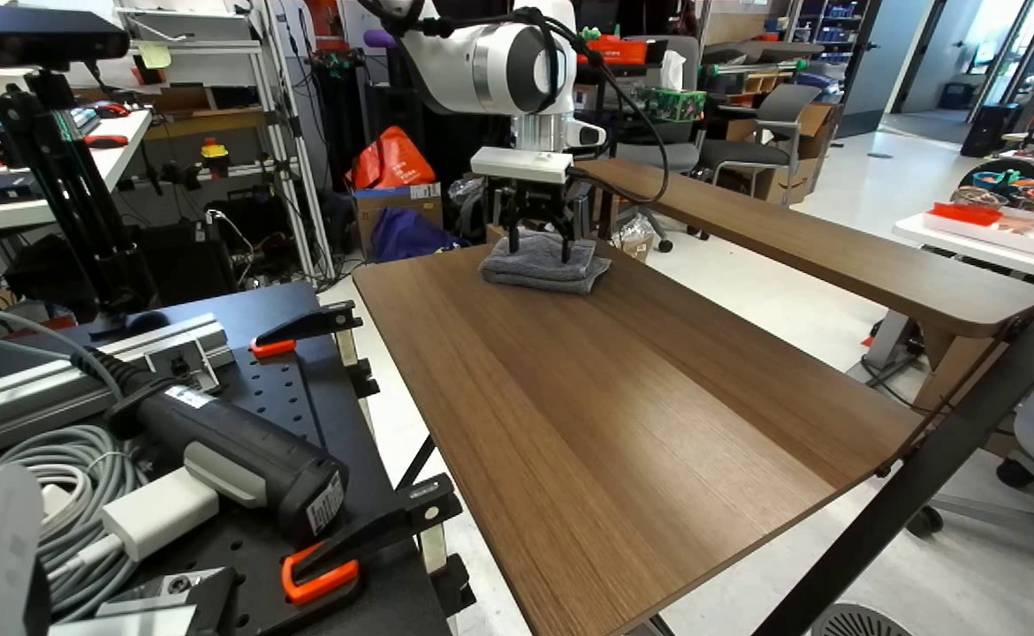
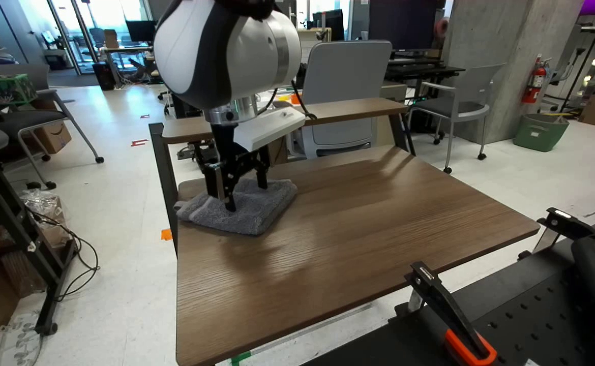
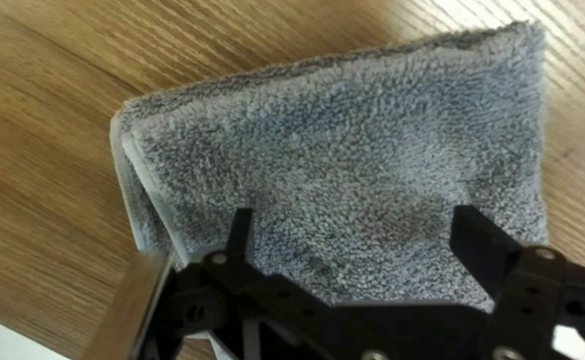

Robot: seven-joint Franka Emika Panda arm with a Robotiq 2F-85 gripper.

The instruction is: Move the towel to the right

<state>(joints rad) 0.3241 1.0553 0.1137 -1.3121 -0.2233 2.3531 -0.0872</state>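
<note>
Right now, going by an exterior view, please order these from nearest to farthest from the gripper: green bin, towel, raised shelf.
1. Towel: directly under the gripper.
2. Raised shelf: along the far side of the table.
3. Green bin: well beyond the table, toward the picture's right.

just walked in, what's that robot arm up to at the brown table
A robot arm has its gripper pointing down at a folded grey towel that lies near one end of a brown tabletop. The gripper's jaws are spread wide over the towel and haven't closed on it; whether the tips press into the fabric is hard to tell. The job is to move the towel to the right.
</note>
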